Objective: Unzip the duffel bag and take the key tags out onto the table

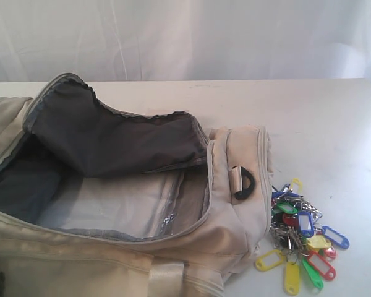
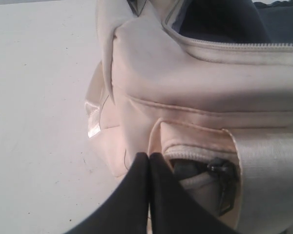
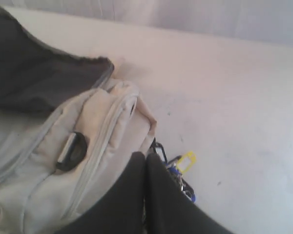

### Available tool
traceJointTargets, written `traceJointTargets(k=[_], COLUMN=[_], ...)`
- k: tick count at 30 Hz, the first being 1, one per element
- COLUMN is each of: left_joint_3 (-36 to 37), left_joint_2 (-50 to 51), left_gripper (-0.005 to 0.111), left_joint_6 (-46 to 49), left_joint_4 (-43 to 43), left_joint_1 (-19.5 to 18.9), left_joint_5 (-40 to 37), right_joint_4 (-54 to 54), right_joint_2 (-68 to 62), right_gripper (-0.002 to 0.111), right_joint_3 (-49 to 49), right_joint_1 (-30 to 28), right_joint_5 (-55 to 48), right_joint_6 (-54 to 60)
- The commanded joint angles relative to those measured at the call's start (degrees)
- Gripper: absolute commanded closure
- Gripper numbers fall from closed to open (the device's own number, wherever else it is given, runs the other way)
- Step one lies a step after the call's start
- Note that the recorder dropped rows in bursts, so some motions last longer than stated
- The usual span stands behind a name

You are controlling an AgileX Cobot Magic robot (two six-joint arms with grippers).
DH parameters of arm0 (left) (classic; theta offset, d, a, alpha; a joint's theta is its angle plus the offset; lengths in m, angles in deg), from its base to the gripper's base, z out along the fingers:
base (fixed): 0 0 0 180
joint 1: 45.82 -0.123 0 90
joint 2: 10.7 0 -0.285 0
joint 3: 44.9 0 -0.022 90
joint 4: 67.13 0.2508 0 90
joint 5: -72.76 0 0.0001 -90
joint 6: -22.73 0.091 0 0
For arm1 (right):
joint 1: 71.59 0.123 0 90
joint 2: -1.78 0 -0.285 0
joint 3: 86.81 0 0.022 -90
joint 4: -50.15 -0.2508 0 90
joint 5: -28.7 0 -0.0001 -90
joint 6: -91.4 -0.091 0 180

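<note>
The duffel bag (image 1: 235, 229) lies unzipped across the near left of the table (image 1: 321, 124), its dark-lined flap (image 1: 123, 136) standing up on the far side. The key tags (image 1: 300, 238) are heaped on the table just right of the bag's end, near the black D-ring (image 1: 243, 184). The left gripper (image 2: 149, 161), almost closed, sits by an end pocket (image 2: 200, 170), and the right gripper (image 3: 146, 161), closed and empty, hovers over the bag's right end.

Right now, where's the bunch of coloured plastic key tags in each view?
Exterior: bunch of coloured plastic key tags at lower right, on the white table beside the end of the cream fabric duffel bag.
Left wrist: not in it.
Right wrist: partly seen just past the shut right gripper.
Shared landmark: black D-ring on the bag's end.
</note>
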Motion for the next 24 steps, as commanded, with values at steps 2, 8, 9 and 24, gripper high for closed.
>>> traceJointTargets(k=[2, 8, 9, 24], left_joint_3=[0.24, 0.24, 0.24, 0.24], left_joint_2=[-0.16, -0.16, -0.16, -0.16], left_gripper=[0.107, 0.107, 0.107, 0.107], left_joint_6=[-0.47, -0.47, -0.47, -0.47], left_joint_4=[-0.17, -0.17, -0.17, -0.17], left_joint_1=[-0.07, -0.07, -0.07, -0.07], left_joint_5=[-0.15, -0.15, -0.15, -0.12], right_joint_4=[-2.96, -6.33, -6.66, 4.41], right_joint_2=[16.88, 30.36, 30.36, 30.36], right_gripper=[0.108, 0.108, 0.108, 0.108], right_joint_3=[-0.14, -0.14, -0.14, -38.74], right_joint_1=[-1.39, -2.26, -2.26, -6.95], right_joint_5=[0.69, 0.18, -0.52, 21.33], right_joint_6=[-3.02, -4.18, -4.18, 1.20])
